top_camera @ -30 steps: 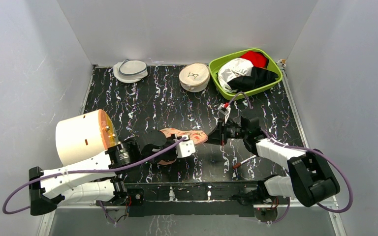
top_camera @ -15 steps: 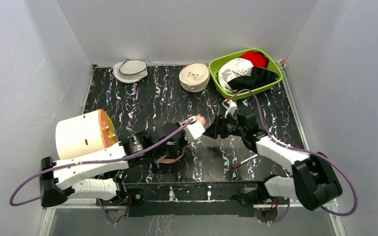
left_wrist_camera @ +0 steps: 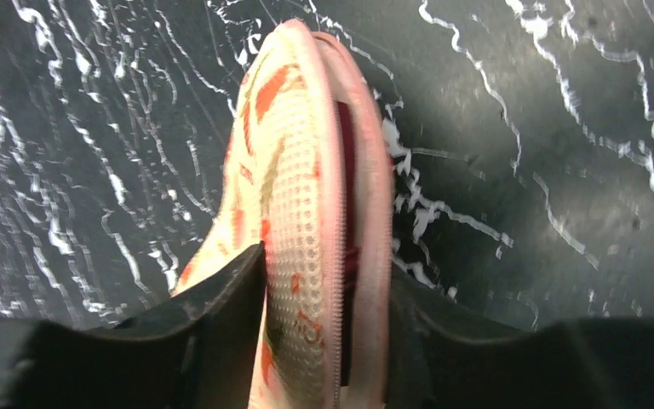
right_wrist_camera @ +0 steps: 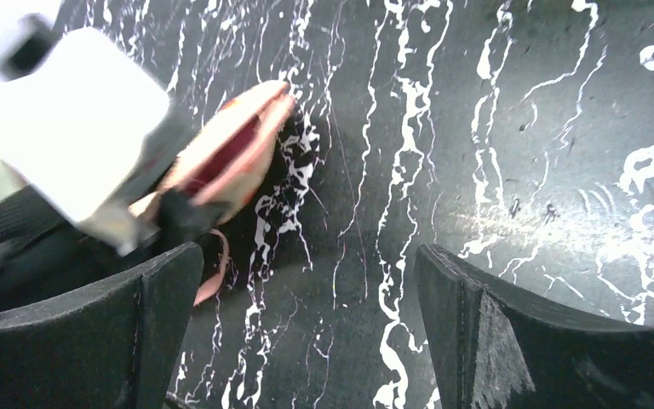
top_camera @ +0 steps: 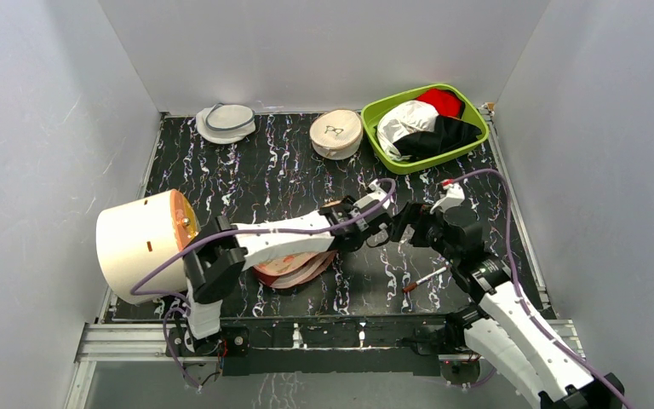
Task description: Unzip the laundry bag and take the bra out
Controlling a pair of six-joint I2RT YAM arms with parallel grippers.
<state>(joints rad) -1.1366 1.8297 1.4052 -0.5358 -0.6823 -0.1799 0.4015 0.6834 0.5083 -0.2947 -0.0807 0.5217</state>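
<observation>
L gripper (left_wrist_camera: 324,341) clamped narrow on rim of laundry bag (left_wrist_camera: 294,196), one black finger (left_wrist_camera: 213,328) each side. Bag's free end sticks out past the fingers over the marbled table (left_wrist_camera: 562,128). Zip gap open along the rim, dark maroon bra (left_wrist_camera: 347,162) showing inside the bag. R gripper (right_wrist_camera: 306,332) spread wide, holding nothing, just beside that free end, not touching. Rest of bag lies under L arm (top_camera: 281,234), front-mid of table. Green bin (top_camera: 389,158) w/ clothes in far-right corner
</observation>
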